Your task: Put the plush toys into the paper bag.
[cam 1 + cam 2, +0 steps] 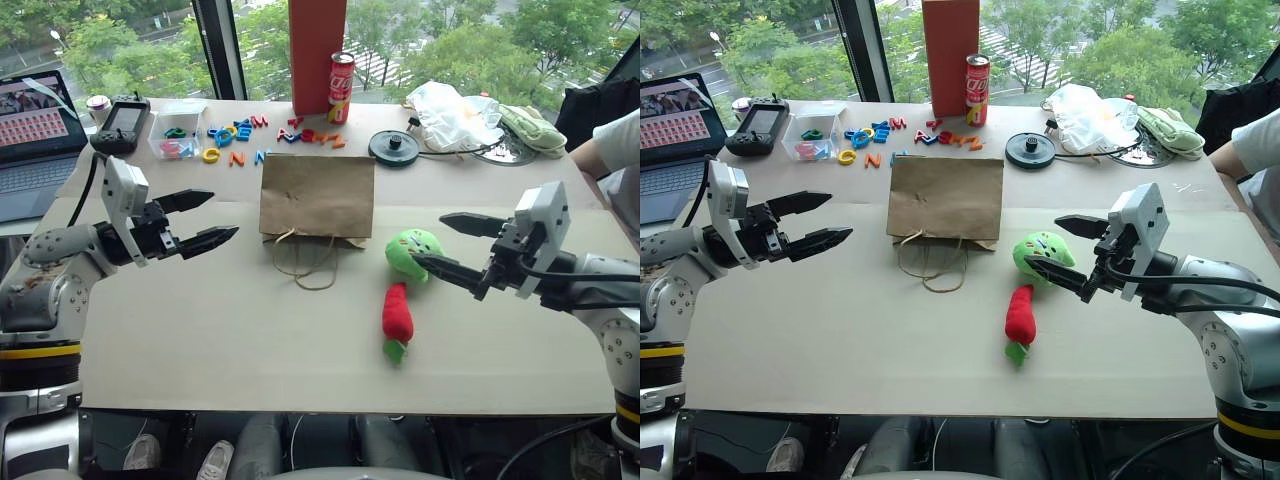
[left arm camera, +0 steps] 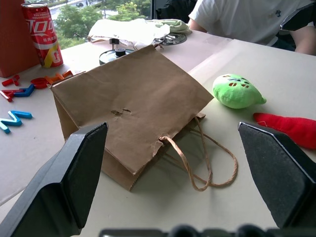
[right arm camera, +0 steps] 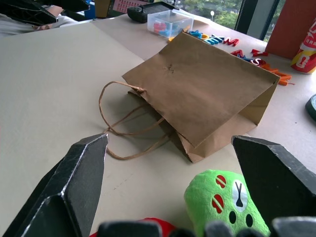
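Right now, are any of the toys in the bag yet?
Not yet. The green plush toy and the red chili toy both lie on the table beside the paper bag, which lies flat. The left claw and right claw are open and hold nothing. Both toys are left to do.

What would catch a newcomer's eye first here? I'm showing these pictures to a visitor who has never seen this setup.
Probably the flat brown kraft paper bag lying mid-table, its twine handles toward the robot. Just to its right sit the round bright-green plush toy with a face and the red chili-shaped plush toy in front of it. The open left end effector and open right end effector hover on either side, holding nothing.
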